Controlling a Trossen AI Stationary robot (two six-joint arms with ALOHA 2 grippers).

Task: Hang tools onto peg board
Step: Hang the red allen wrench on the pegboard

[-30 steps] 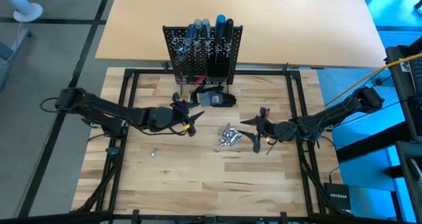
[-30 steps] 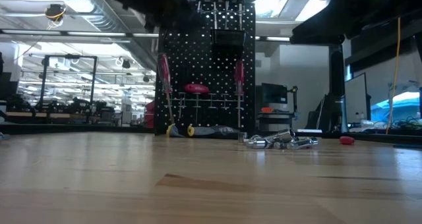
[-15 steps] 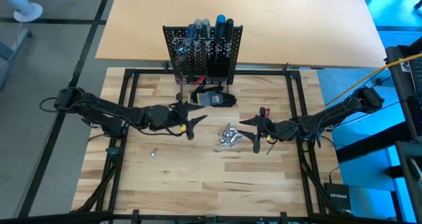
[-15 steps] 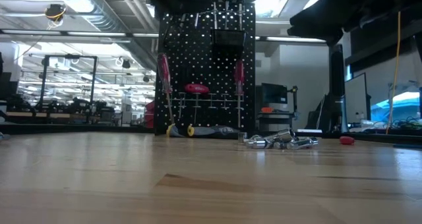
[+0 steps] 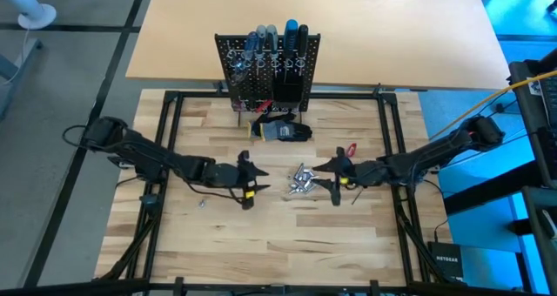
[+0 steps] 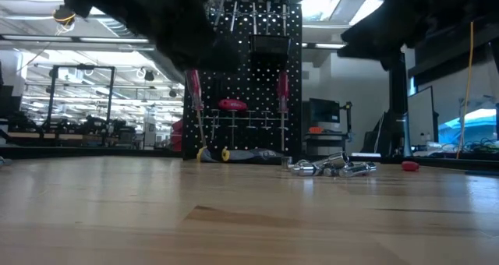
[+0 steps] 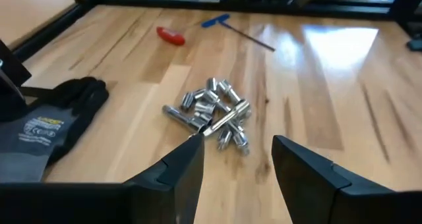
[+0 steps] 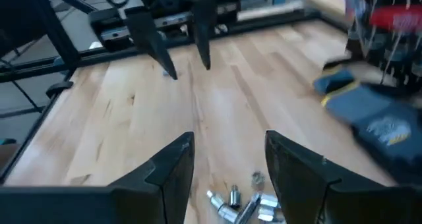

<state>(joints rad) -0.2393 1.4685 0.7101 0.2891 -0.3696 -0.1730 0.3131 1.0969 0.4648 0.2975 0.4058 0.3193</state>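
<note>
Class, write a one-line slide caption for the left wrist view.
Open left gripper faces a pile of silver metal pieces beside a dark glove.

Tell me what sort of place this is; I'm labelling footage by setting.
Probably a robotics lab or workshop: a wooden bench inside a black frame, a peg board with screwdrivers, and, in the low view, a large open hall with ceiling ducts.

Desk: pale wood planks, light and darker strips alternating. Peg board: black, dotted with rows of small holes; screwdriver handles on it black and blue, red ones showing low down. Metal pieces: shiny silver. Glove: dark grey-black, pale print. Loose screwdriver: red handle. Grippers: dark.
</note>
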